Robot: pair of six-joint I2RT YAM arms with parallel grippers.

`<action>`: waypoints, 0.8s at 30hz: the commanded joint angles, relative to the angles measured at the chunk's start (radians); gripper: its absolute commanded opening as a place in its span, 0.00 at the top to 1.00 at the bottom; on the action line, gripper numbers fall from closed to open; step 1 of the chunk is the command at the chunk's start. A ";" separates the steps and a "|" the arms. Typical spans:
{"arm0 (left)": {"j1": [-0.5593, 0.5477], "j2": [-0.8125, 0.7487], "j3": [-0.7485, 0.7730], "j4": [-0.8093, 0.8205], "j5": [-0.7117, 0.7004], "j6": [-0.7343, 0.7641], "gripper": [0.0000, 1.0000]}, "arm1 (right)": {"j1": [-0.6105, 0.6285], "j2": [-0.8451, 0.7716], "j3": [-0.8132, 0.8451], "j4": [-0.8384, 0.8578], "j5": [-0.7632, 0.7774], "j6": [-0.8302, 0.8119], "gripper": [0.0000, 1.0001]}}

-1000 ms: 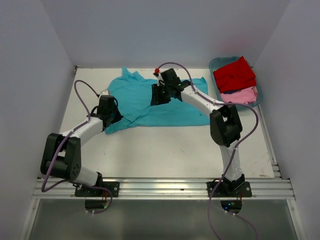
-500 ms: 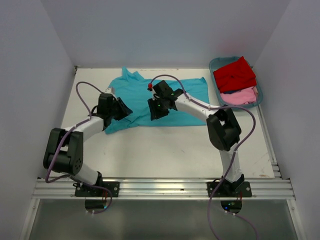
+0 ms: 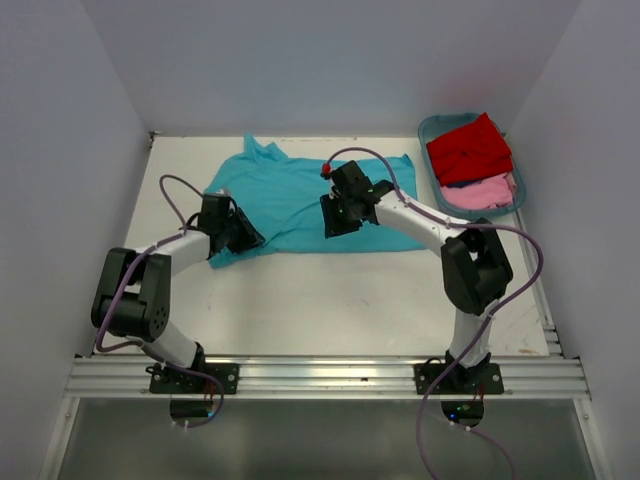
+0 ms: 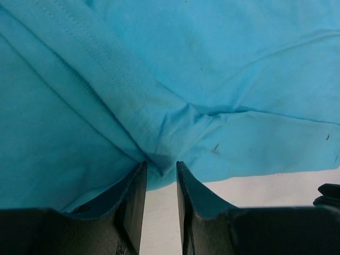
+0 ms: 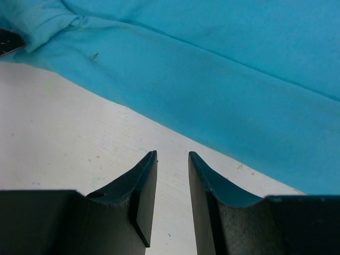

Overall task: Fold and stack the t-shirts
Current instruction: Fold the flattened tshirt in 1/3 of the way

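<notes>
Left hand (image 4: 161, 166) ajar, touching turquoise t-shirt (image 4: 212, 64)

Overhead and close wrist views share turquoise t-shirt (image 3: 288, 195).

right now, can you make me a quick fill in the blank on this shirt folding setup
The t-shirt spread on the table is ____.
In the tub, the pink t-shirt lies under a ____ one.
The left hand and right hand both stand ____.
Missing words: turquoise; red; open.

Plain turquoise t-shirt (image 3: 290, 195); red t-shirt (image 3: 468, 148), pale pink t-shirt (image 3: 482, 192) (teal tub (image 3: 428, 127)).
</notes>
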 commanded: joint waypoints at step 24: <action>0.007 0.058 0.084 0.026 -0.056 -0.006 0.69 | -0.056 -0.060 -0.060 0.041 -0.002 0.001 0.67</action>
